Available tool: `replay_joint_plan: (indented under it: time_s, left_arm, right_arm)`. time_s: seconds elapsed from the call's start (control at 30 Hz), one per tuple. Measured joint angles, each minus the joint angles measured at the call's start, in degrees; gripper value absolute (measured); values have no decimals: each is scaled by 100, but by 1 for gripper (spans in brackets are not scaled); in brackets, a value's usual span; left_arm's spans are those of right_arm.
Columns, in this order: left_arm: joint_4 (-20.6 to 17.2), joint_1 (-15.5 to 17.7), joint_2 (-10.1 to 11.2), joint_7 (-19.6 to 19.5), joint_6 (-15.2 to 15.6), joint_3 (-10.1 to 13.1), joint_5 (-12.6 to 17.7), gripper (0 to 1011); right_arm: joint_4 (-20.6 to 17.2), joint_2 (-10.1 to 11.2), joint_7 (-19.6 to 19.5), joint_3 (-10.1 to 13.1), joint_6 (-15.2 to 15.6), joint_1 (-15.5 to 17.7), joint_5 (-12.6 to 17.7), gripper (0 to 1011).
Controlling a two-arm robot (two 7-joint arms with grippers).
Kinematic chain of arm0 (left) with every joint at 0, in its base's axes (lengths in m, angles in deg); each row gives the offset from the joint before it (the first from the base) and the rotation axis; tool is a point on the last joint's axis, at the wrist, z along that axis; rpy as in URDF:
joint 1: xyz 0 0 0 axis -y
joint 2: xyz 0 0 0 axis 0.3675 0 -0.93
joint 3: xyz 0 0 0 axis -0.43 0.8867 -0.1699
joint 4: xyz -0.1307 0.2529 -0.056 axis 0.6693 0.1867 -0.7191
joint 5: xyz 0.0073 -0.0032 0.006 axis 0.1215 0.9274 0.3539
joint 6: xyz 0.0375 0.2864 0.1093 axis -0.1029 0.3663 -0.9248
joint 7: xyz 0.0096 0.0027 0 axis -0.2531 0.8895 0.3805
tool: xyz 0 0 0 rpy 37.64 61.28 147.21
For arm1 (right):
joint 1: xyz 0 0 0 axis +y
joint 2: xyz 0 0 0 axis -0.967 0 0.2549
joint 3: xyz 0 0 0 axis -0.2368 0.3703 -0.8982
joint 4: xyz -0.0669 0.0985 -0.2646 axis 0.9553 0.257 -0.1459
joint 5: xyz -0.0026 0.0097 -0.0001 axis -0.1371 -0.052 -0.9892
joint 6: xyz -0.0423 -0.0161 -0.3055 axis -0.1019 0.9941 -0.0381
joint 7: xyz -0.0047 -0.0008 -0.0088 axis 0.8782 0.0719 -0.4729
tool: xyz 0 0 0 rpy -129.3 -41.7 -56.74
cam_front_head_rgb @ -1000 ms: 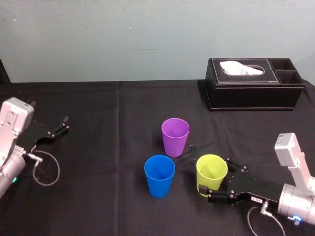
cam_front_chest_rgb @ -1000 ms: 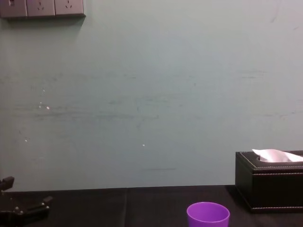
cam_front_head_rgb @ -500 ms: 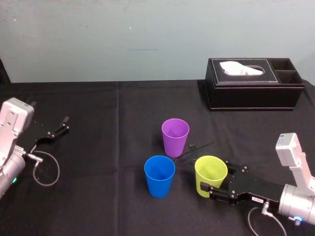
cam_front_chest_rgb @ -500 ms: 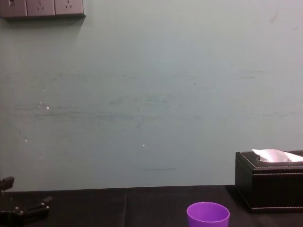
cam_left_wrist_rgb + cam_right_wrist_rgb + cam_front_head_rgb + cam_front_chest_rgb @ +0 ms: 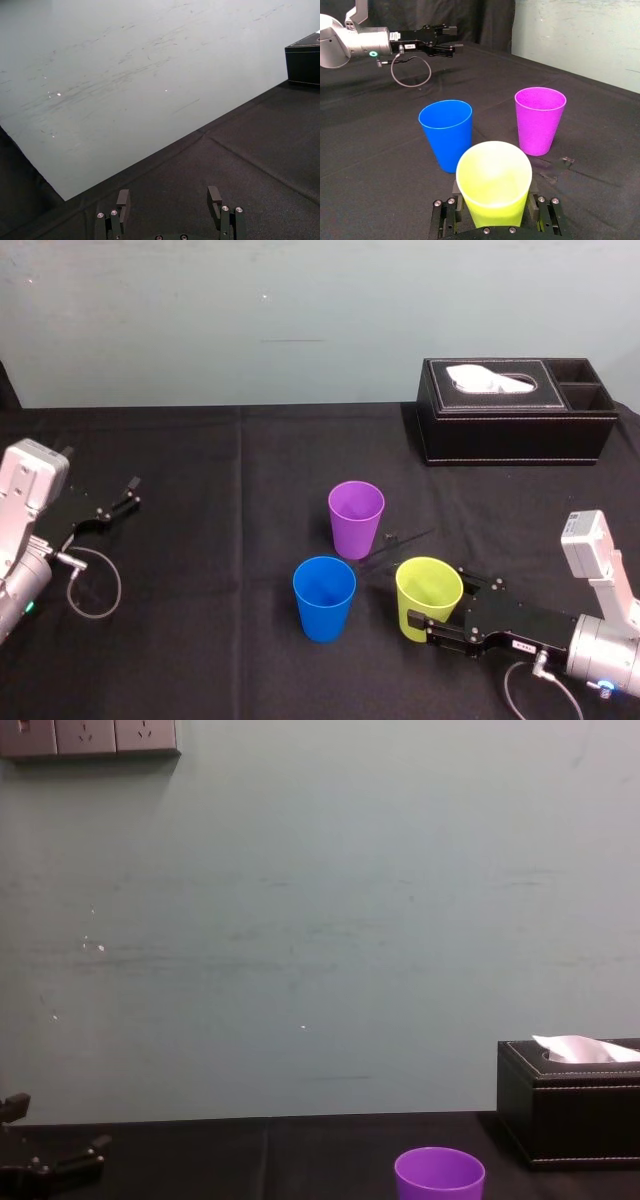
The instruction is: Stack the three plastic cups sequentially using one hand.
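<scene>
right gripper [image 5: 438,598]: clenched on the yellow-green cup [image 5: 428,588], low on its wall, one finger each side; wrist view confirms the gripper [image 5: 494,220] straddling the cup [image 5: 494,180]
yellow-green cup: upright, base looks to be on the black tablecloth [image 5: 220,570], front right of the group
blue cup [image 5: 324,592]: upright, just left of the yellow-green one, apart from it
purple cup [image 5: 356,512]: upright, behind the other two, touching neither
progress: nothing nested, all three cups separate; first pick looks just secured
left to do: lift yellow-green, drop it into another cup, then stack the third cup with that pair
right arm pose: low, forearm nearly flat along the table, reaching in from the right edge toward centre
left gripper [image 5: 130,492]: parked far left, fingers spread, holding nothing, well apart from the cups
tissue box [image 5: 515,415]: back right, out of the way
</scene>
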Motion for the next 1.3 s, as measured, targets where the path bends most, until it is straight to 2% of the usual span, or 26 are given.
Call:
replay_joint_plan:
  time_s: [0.2,0.3,0.57,0.73,0.97,1.3]
  left_arm:
    - [0,0,0,0,0,0,0,1011]
    - [0,0,0,0,0,0,0,1011]
    - [0,0,0,0,0,0,0,1011]
    - [0,0,0,0,0,0,0,1011]
    - [0,0,0,0,0,0,0,1011]
    - [0,0,0,0,0,0,0,1011]
  right_arm:
    - [-16,4,-9,6,8,12,-1,734]
    - [-148,25,-126,57,79,96,-3,734]
    - [-739,236,-360,360,414,386,281,734]
    - [-1084,373,-549,497,665,463,342,734]
    - [-1357,419,-794,551,1020,307,324,734]
    - [-1414,203,-992,472,1315,-191,264,734]
